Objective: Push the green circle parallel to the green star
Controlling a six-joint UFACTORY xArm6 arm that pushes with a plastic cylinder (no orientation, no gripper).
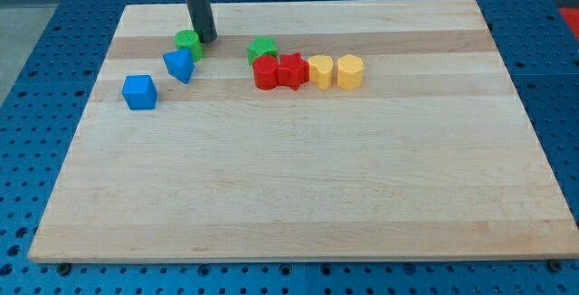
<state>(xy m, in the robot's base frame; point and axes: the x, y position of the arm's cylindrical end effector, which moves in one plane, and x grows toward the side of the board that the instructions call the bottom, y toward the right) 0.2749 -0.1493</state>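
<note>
Green circle (187,42) sits far-left on the wooden board (298,195), just far-side of the blue triangular block (179,64) and apparently touching or nearly touching it; can't tell which. Blue cube (139,91) is nearer and further left, apart from both. Green star (262,50) is to the right, with bare wood between it and the circle, tucked against the far side of the red round block (265,72). That one heads a tight row running right: red star (291,70), yellow heart-ish block (320,71), yellow hexagon (350,71). Handling, my read: circle is a small rigid plastic puck, light, low friction on wood, not fragile. It'll slide easily and, being round, will roll off the contact if pushed off-centre, so contact should go through its middle on the side opposite the intended travel. No grasp possible; the tool is a plain rod with nothing to open or close and holds nothing. My tip (206,39) is down at the circle's right edge, touching or a hair off; the rod hides the contact. From there a push would drive the circle left, away from the star. The circle already looks roughly level with the star in depth, maybe slightly far. Risk: nudging the blue triangular block along with it.
</note>
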